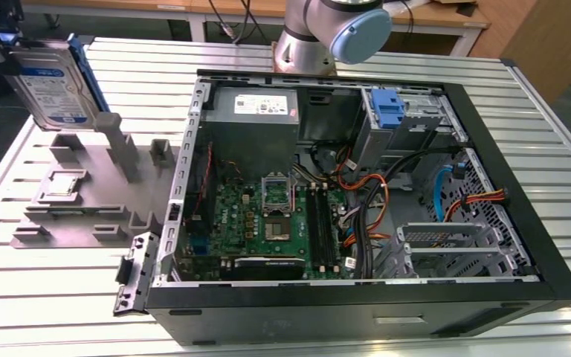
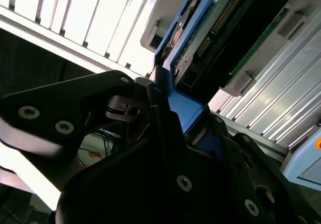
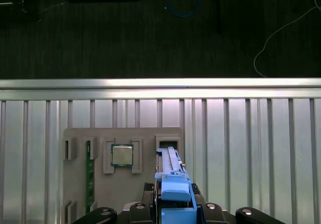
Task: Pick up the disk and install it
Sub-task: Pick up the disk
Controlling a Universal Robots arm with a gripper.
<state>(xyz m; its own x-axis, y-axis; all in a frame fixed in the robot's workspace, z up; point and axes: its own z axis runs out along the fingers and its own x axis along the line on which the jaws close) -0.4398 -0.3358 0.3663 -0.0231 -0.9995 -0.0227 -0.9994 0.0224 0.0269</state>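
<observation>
Silver disk (image 1: 59, 85) hangs upright, my gripper (image 2: 168, 108) clamped on its blue rail; I see it just over the grey holder (image 1: 77, 201), beside the computer case (image 1: 365, 309).

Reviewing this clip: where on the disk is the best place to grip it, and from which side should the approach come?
Probably the thin blue-railed top edge, approached from above. The disk hangs upright on edge above the grey fixture, so its broad labelled faces stand vertical and the narrow edge fits between the jaws. The gripper is shut across the blue rail exactly so.

disk (image 1: 56, 83) above fixture (image 1: 72, 219), computer case (image 1: 345, 301) on the exterior view's right
</observation>
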